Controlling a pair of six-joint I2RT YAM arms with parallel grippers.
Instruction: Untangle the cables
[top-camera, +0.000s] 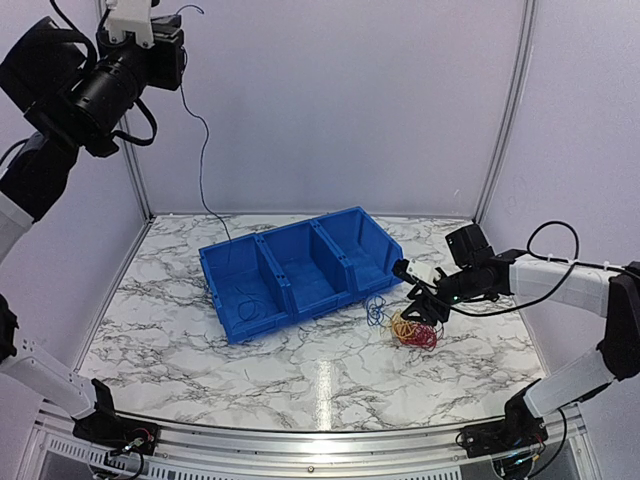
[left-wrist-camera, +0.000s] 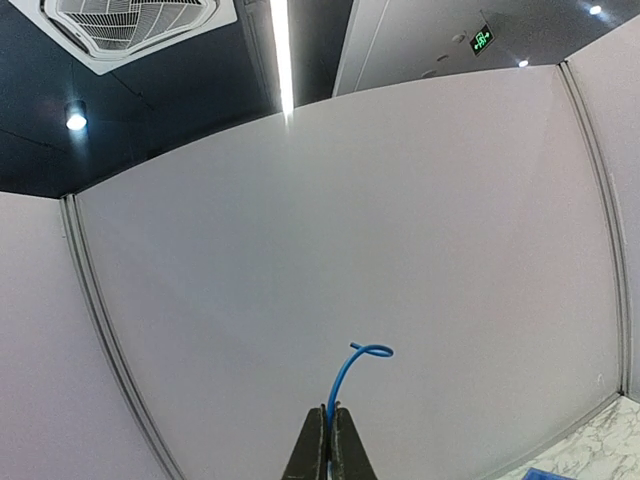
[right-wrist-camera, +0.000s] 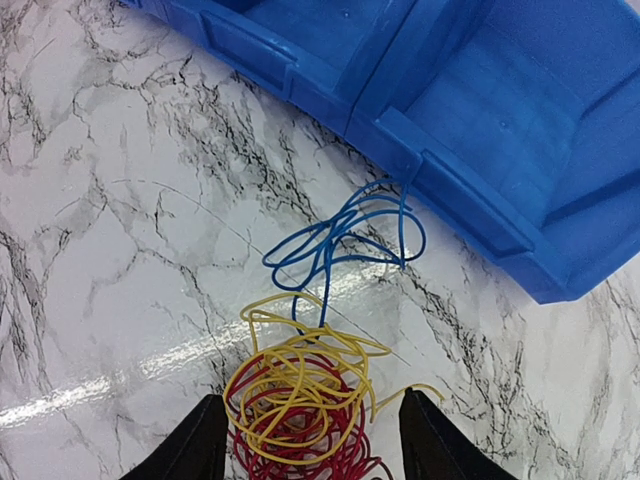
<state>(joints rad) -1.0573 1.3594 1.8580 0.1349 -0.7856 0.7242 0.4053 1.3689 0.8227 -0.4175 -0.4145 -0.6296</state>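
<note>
**Top view, with both wrist views, read left to right.** The left end effector (top-camera: 172, 20) is raised high at the back left. Its jaws are pressed together just short of the tip of a dark blue cable (top-camera: 203, 150), which hangs slack down to the left compartment of the three-part blue bin (top-camera: 258, 326). Right of the bin, on the marble bench (top-camera: 300, 390), loose blue loops (right-wrist-camera: 340, 235) lie just beside a tight knot of yellow cable (right-wrist-camera: 300, 375) and red cable (right-wrist-camera: 300, 445). The right end effector (right-wrist-camera: 315, 445) is spread wide, one finger on each side of that knot, gripping nothing. Whether it touches the wires cannot be told. The cables look light, limp and slightly springy, so they are likely to slip or snag. A free end or an outer loop offers the best hold, not the knot's core.
</note>
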